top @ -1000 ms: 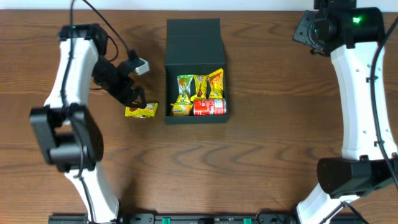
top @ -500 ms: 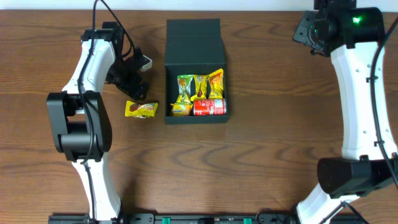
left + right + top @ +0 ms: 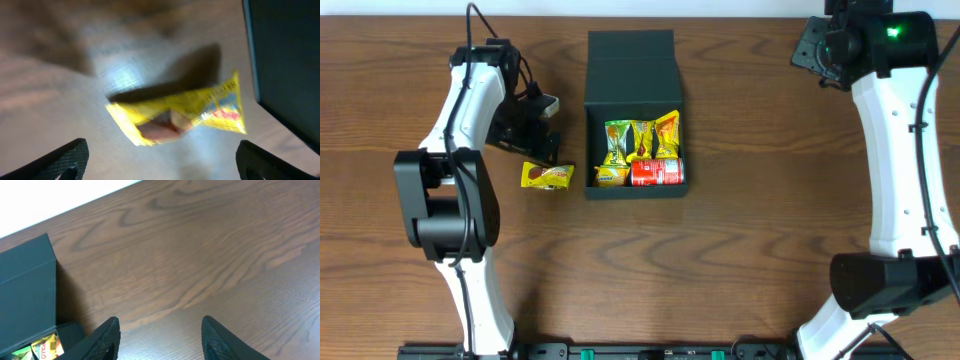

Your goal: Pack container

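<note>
The dark square container (image 3: 632, 75) stands open at the table's middle back, lid flap folded back. Inside lie several yellow-green snack packets (image 3: 638, 140) and a red can (image 3: 657, 172). One yellow snack packet (image 3: 546, 176) lies on the table left of the container; in the left wrist view the packet (image 3: 185, 112) is close below the camera, beside the container wall (image 3: 285, 55). My left gripper (image 3: 542, 146) is open, hovering just above that packet, fingertips (image 3: 67, 157) wide apart. My right gripper (image 3: 161, 340) is open and empty over bare table at the far back right.
The wooden table (image 3: 740, 260) stretches around the container. The table's far edge (image 3: 75, 202) meets a white surface behind the container. The container's corner (image 3: 30, 295) shows at the left of the right wrist view.
My left arm swung from beside the loose packet toward the back, then came down slightly over the packet. The packet, container and right arm have not moved.
</note>
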Controlling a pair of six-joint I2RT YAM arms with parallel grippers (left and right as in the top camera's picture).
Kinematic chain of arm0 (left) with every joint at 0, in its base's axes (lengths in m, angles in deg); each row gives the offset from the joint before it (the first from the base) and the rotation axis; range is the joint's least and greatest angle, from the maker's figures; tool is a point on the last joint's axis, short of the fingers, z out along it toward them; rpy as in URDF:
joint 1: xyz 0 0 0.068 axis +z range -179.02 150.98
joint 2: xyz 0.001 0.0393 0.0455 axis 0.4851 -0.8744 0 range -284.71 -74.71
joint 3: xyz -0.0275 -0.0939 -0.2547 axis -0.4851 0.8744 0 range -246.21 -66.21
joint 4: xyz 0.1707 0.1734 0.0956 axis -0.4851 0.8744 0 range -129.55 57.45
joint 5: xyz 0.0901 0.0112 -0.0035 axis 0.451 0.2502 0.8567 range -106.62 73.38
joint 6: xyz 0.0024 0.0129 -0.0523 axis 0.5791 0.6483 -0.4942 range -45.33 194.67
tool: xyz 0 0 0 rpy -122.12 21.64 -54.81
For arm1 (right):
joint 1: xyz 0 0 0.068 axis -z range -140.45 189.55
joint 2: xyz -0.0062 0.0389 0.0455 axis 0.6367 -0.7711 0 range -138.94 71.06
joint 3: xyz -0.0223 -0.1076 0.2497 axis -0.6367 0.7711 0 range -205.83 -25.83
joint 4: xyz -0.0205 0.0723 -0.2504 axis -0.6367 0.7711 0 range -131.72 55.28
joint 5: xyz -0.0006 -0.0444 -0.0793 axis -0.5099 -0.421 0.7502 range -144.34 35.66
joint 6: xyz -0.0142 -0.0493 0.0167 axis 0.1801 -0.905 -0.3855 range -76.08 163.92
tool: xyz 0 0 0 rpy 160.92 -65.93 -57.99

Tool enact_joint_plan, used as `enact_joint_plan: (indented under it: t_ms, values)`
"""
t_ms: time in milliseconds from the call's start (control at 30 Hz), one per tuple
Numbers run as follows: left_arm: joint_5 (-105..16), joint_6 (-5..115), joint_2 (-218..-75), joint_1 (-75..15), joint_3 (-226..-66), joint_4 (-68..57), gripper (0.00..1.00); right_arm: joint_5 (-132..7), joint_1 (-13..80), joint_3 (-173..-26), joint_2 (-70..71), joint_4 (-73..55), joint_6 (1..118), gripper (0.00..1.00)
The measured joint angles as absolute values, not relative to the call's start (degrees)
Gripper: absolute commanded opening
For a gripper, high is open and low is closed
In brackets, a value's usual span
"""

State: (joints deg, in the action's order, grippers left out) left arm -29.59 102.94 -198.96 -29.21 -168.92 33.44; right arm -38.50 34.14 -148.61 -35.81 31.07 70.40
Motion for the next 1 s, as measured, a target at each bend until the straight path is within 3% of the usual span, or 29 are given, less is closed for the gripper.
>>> enact_joint_plan:
  t_ms: [800, 833, 867, 1000]
  values:
    - [-30.4, 88.9, -196.2, -31.9, -165.8, 40.1, 0.95, -38.5, 34.1, -148.6, -35.8, 32.6, 70.4, 0.51]
    - [-31.7, 88.8, -195.0, -31.8, -165.8, 40.2, 0.58, -38.5, 34.1, -148.6, -35.8, 32.6, 70.4, 0.52]
    - [-33.1, 88.7, -194.3, -31.7, -165.8, 40.7, 0.06, -38.5, 34.1, -148.6, -35.8, 32.5, 70.4, 0.52]
    - [-38.1, 89.6, -193.6, -30.9, -165.9, 44.0, 0.06, -38.5, 34.1, -148.6, -35.8, 32.4, 70.4, 0.51]
